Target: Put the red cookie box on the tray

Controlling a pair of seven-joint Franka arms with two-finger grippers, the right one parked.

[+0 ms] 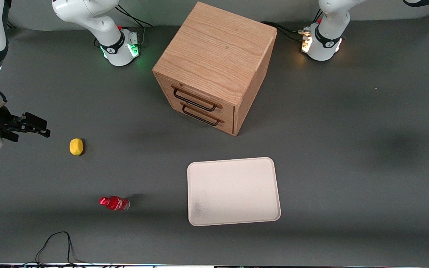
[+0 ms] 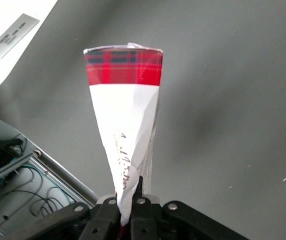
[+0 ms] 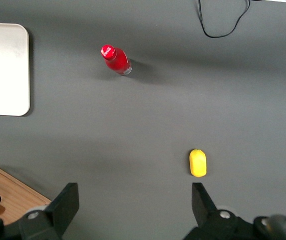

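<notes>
The red cookie box (image 2: 125, 105) shows only in the left wrist view. It is a long carton with a white face and a red tartan end, sticking straight out from my left gripper (image 2: 127, 210). The gripper is shut on the carton's near end and holds it in the air above the grey table. Neither the gripper nor the box shows in the front view. The cream-white tray (image 1: 233, 191) lies flat and bare, nearer the front camera than the wooden drawer cabinet (image 1: 214, 67); the tray's rounded corner (image 3: 12, 75) also appears in the right wrist view.
A small red bottle (image 1: 114, 203) and a yellow lemon-like object (image 1: 76, 146) lie toward the parked arm's end of the table. A black cable (image 1: 56, 242) loops at the table's front edge. A table edge with metal framing (image 2: 17, 170) is close to the held box.
</notes>
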